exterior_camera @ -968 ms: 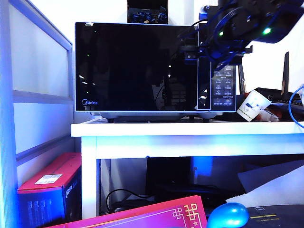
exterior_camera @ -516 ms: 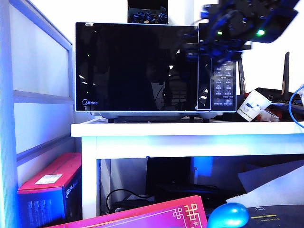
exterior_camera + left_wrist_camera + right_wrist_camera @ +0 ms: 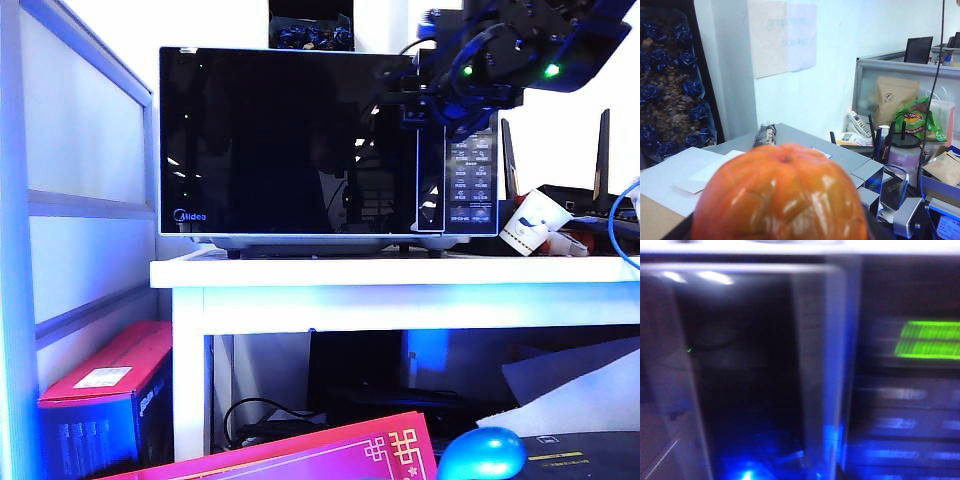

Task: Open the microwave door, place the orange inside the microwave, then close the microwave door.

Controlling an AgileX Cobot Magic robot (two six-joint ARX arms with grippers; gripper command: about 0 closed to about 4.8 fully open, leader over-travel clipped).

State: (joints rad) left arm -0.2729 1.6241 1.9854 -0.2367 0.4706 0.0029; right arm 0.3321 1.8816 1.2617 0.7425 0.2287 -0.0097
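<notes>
The black microwave (image 3: 300, 238) stands on the white table (image 3: 400, 272). Its glossy door (image 3: 290, 140) looks shut, flush with the keypad panel (image 3: 472, 180). My right gripper (image 3: 412, 104) is at the top of the tall handle strip (image 3: 430, 190), by the door's right edge. The blurred right wrist view shows the door glass (image 3: 740, 365), the handle strip (image 3: 815, 365) and the green display (image 3: 927, 340) from very close, with the fingers not visible. My left gripper (image 3: 780, 231) is shut on the orange (image 3: 780, 192), which hides its fingers. The left arm is out of the exterior view.
A paper cup (image 3: 530, 222) and cables lie on the table right of the microwave, with router antennas (image 3: 603, 150) behind. A partition wall (image 3: 80, 150) stands close on the left. Under the table sit a red box (image 3: 100, 385) and dark equipment.
My right arm has risen slightly and settled against the top of the handle strip. The microwave door has not moved.
</notes>
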